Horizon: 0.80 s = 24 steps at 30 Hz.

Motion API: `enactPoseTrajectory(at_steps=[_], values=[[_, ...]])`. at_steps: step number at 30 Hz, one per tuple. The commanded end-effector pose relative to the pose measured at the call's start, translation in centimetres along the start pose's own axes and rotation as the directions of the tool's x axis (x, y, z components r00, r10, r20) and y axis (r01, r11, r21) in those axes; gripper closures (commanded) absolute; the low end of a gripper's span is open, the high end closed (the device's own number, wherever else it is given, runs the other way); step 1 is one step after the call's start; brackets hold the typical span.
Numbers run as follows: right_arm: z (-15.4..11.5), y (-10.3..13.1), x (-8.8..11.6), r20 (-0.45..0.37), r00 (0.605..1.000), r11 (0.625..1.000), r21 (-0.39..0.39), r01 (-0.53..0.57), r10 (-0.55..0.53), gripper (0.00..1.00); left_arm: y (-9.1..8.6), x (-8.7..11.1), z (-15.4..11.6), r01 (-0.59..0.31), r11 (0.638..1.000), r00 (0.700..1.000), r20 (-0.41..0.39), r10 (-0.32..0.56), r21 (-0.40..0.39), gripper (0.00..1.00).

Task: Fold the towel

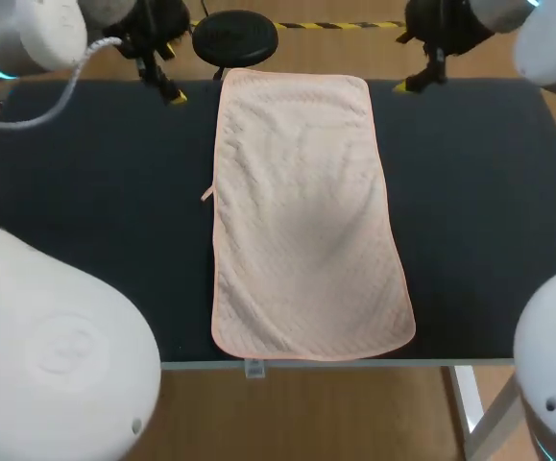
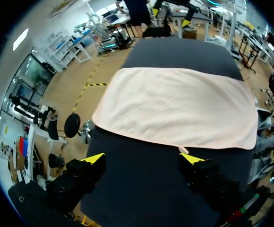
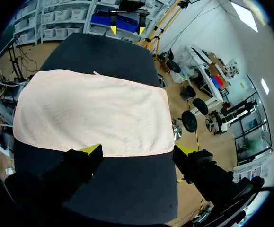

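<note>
Noting pale pink quilted towel (image 1: 302,211) lying flat and unfolded, running from far edge to near edge of dark desk (image 1: 85,192), small loop (image 1: 206,194) sticking out on its left side. Hovering at far edge: left tool (image 2: 144,160) and right tool (image 3: 137,150), both released, gripping nothing.

Pale pink towel (image 1: 302,211) lies flat, unfolded, mid-table.

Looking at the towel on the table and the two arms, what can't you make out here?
Underside of the towel: all views, hidden by the towel itself.
Small tab on its edge: head view, too small to identify.
Near corners of the table: head view, covered by white arm housings.
Left gripper and right gripper: head view, too small and dark to judge the fingers' gap.
</note>
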State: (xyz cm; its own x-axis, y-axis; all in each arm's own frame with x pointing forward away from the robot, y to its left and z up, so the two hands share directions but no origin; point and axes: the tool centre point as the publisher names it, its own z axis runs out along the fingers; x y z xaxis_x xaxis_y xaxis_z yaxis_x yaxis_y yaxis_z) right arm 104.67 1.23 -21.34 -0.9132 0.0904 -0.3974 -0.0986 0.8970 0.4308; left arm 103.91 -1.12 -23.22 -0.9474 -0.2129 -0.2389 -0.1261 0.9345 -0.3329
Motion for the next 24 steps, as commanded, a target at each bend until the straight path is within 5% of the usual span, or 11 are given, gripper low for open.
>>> enactPoseTrajectory(at_steps=[1, 13, 24], values=[[0.4, 1.1, 1.4, 0.011, 0.999, 0.976, 0.217, -0.036, 0.035, 0.00, -0.9, 0.5, 1.9, -0.054, 0.970, 0.998, -0.055, 0.042, -0.237, 0.00], [3.9, 0.9, 4.1, -0.028, 0.993, 0.945, 0.311, -0.099, 0.113, 0.00, -1.0, 2.8, 4.1, -0.100, 0.953, 0.992, -0.106, 0.073, -0.287, 0.00], [5.6, 0.1, 5.6, -0.155, 0.980, 0.939, 0.337, -0.064, 0.122, 0.00, -2.3, 4.3, 5.5, -0.071, 0.966, 0.992, -0.120, 0.042, -0.250, 0.00]])
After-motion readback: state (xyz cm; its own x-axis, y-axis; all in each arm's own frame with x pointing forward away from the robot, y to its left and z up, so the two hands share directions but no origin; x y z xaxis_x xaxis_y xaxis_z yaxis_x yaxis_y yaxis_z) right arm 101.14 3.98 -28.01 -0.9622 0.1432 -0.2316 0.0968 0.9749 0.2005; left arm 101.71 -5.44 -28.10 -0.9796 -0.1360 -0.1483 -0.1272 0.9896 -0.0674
